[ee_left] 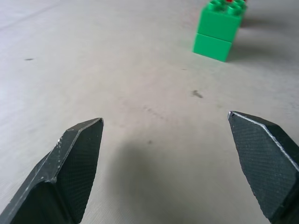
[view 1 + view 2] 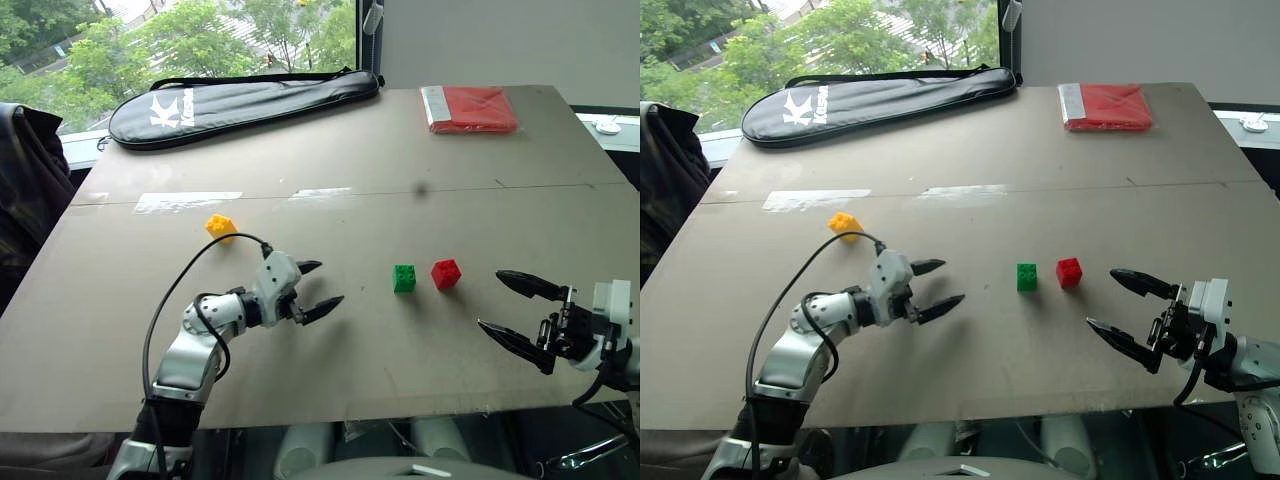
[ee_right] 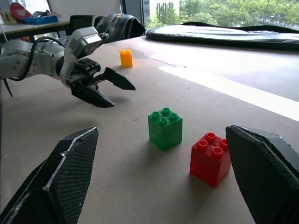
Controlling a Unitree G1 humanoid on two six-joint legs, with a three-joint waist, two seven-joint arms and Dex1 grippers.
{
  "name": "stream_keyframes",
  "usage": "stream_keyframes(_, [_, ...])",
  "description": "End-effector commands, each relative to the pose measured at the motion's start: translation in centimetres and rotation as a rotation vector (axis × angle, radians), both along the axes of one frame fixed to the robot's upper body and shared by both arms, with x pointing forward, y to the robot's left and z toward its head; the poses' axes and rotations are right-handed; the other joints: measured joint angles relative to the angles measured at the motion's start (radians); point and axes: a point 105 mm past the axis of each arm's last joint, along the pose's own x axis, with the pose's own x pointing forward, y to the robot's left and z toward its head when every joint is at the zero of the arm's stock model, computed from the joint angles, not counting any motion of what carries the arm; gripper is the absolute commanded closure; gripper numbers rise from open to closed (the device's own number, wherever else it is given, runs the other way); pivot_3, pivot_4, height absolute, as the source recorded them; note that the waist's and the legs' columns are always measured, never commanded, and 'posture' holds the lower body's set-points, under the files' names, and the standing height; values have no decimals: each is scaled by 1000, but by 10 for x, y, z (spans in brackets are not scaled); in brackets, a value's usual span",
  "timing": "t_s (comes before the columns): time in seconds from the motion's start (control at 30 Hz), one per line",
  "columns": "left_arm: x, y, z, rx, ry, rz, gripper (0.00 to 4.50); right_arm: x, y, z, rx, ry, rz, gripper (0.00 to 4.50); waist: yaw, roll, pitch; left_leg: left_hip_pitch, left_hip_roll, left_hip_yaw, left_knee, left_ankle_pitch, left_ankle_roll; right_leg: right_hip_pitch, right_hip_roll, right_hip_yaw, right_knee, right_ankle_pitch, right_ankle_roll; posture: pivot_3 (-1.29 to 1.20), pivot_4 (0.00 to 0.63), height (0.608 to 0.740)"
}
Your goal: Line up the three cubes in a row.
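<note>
Black fingers of the right gripper (image 2: 518,309) stand spread wide near the table's front edge, holding nothing, with part of that wrist cut off at the picture's border. Across from it the left gripper (image 2: 320,288) also has its jaws wide apart and empty, aimed toward the middle of the brown table (image 2: 330,150). Between the two grippers sit two of the three studded bricks: the green cube (image 2: 404,278) and the red cube (image 2: 446,273), just beside each other but apart, each upright with four round studs on top. In the left wrist view the red one is almost wholly hidden behind the green. The yellow cube (image 2: 221,226) sits alone farther back, beyond the left gripper, well apart from the other two and turned at an angle. At the far edge lie one black racket bag (image 2: 240,100) and one flat red packet (image 2: 470,108); the bag's printed lettering is hard to read.
</note>
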Motion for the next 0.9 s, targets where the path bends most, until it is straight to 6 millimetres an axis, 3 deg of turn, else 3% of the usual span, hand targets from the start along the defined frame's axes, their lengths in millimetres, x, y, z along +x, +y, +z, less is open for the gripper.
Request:
stream_keyframes(0.03, [-1,53,35,-72,-181,352,112,-4,7,11,39,-43,50,0,4,-1,0,-1,0,0,0,0,0,0,0,0,-1,0,0,0,150,701])
stream_keyframes(0.2, [-2,104,40,-105,-220,649,112,-2,13,12,60,-50,86,0,7,-2,1,-1,-2,1,0,0,0,0,-2,-3,-2,0,0,0,150,701])
stream_keyframes(0.27, [3,115,41,-120,-215,713,112,-1,16,12,66,-52,95,0,8,-2,1,-1,-2,0,0,0,0,0,-2,-4,-2,0,0,0,150,701])
stream_keyframes(0.63, [33,120,28,-62,-142,691,112,4,21,13,64,-61,111,0,3,-2,1,-1,-2,0,0,0,0,0,3,-4,-1,1,-1,0,150,701])
stream_keyframes(0.77, [51,130,12,19,-71,674,112,4,20,16,54,-75,99,0,6,-3,1,-1,-2,0,0,0,0,0,3,-5,-1,1,-1,0,150,701])
stream_keyframes(0.9, [61,143,11,23,-47,671,112,1,19,15,49,-78,90,0,3,-3,1,-1,-2,-1,0,0,-1,0,4,-5,0,1,-1,0,150,701])
